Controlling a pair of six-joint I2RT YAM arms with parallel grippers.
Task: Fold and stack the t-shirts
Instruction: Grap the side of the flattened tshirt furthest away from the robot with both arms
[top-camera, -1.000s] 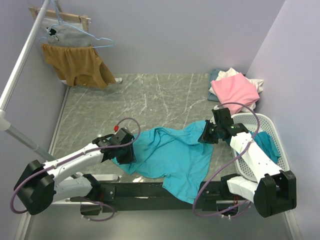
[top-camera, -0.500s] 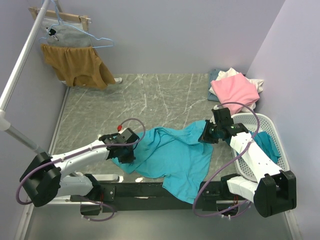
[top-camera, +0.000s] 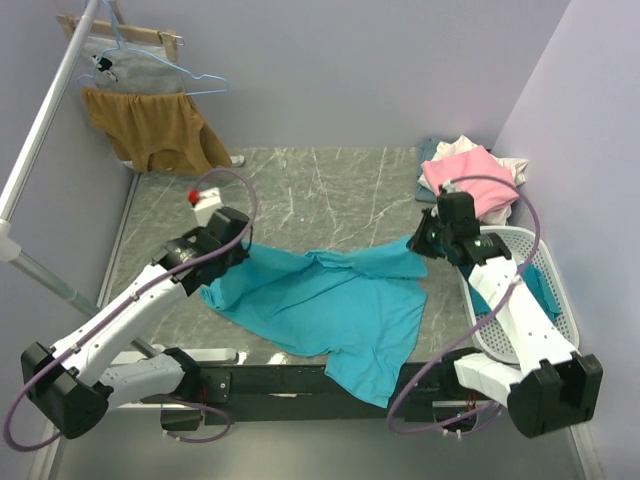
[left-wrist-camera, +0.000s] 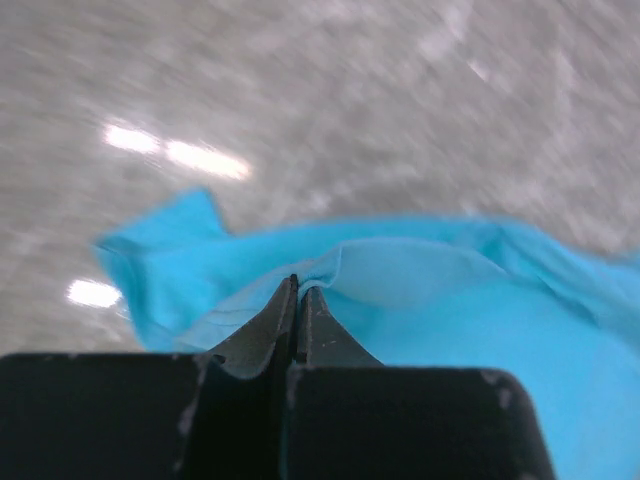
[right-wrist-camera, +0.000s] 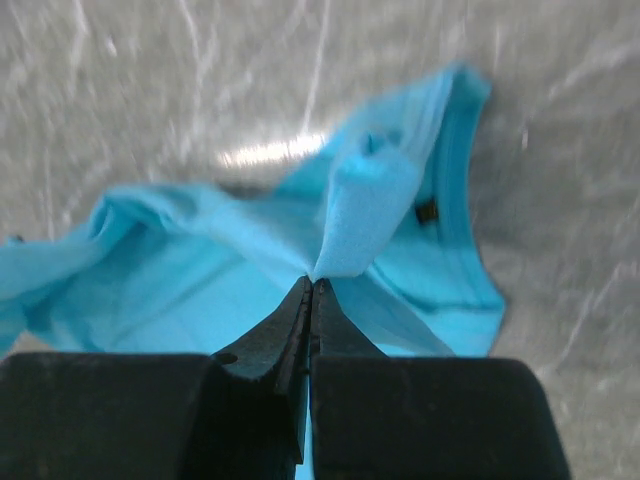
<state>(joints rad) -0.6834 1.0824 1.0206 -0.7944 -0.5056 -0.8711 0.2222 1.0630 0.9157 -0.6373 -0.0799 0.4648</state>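
Your top view looks down and forward from above and behind the arm bases (top-camera: 545, 385), which sit along its bottom edge. It stands far enough back to take in the whole grey marble table (top-camera: 330, 190).

Your left wrist view sits close behind its own black jaws, which fill the lower frame. It faces along them at a turquoise t-shirt (left-wrist-camera: 480, 330), with blurred table beyond.

Your right wrist view is set the same way, just as close, over the same shirt.

All three views share that shirt and the table around it.
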